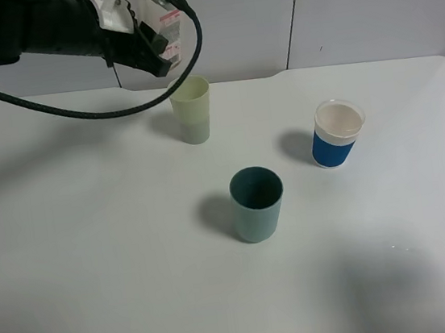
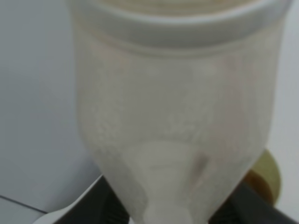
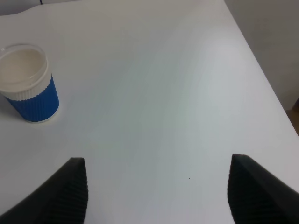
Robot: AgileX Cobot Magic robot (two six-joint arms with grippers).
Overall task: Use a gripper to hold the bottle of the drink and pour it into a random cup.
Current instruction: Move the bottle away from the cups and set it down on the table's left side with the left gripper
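My left gripper (image 1: 158,48) is shut on the bottle (image 1: 171,35), held tilted high at the back left, just above the pale yellow-green cup (image 1: 192,109). The left wrist view is filled by the clear bottle (image 2: 177,107), with dark fingers (image 2: 108,207) at its sides. The bottle looks pale, with no reddish drink showing in it. The cup's rim (image 2: 273,172) peeks out beside it, with a brownish patch at its mouth. I cannot tell whether that patch is the drink. My right gripper (image 3: 156,196) is open over bare table, away from the cups.
A wider teal cup (image 1: 257,204) stands in the middle of the white table (image 1: 95,255). A white-rimmed blue cup (image 1: 337,133) stands to its right, and the same blue cup (image 3: 29,84) shows in the right wrist view. The left arm's black cable (image 1: 78,113) loops low over the table.
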